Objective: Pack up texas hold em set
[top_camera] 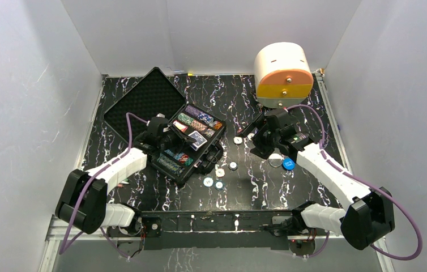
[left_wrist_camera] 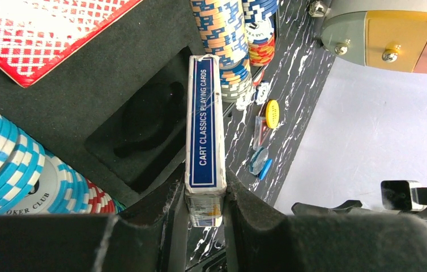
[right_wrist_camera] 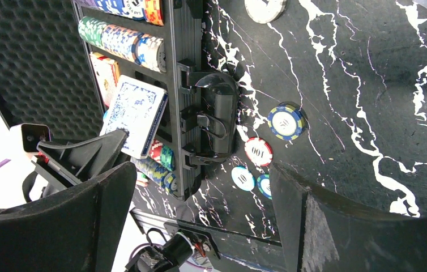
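While the left gripper [left_wrist_camera: 205, 195] pinches the blue card deck [left_wrist_camera: 204, 113] on edge, the deck stands over a card recess in the open black case [top_camera: 140, 102], seemingly not seated. Right of the case, the right gripper [right_wrist_camera: 200, 170] is spread wide above loose poker chips [right_wrist_camera: 285, 122]; a white-and-orange drawer box [top_camera: 284, 71] sits beyond.

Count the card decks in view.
2. The blue deck is clamped on edge in the left gripper, over the open case. The red deck lies flat in the case beside it. More may be hidden.
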Tool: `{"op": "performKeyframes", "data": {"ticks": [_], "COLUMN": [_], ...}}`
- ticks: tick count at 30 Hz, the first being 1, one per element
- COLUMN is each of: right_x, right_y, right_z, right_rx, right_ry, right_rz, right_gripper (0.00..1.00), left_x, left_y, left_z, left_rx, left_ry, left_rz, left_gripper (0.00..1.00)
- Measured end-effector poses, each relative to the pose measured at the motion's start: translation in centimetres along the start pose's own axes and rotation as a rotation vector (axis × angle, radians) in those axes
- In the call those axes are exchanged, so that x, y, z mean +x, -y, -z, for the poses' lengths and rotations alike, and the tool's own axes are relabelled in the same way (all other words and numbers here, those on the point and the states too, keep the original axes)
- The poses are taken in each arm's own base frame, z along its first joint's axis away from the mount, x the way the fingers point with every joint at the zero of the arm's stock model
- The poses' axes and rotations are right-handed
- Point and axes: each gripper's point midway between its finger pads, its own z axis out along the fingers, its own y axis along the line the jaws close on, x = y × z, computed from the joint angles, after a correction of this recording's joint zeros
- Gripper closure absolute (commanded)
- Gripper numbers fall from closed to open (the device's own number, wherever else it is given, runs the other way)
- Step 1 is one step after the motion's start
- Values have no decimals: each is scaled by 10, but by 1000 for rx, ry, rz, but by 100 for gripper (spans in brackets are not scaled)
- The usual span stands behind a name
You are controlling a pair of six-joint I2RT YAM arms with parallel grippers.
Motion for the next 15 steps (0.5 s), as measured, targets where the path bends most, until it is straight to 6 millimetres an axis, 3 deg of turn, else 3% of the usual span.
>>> {"op": "performKeyframes", "data": {"ticks": [10, 15], "right_x": [0, 0], "right_y": [0, 0], "right_z": [0, 0], "right_rx": [0, -1], "right_ry": [1, 1], "right_rz": [7, 7], "right_gripper": [6, 6], "left_x": [3, 6], "left_y": [3, -4], "left_z": [-8, -10], "left_rx": [13, -17], "left_ry": [-26, -40], "left_rz": [67, 83], "left_gripper": [72, 53]}}
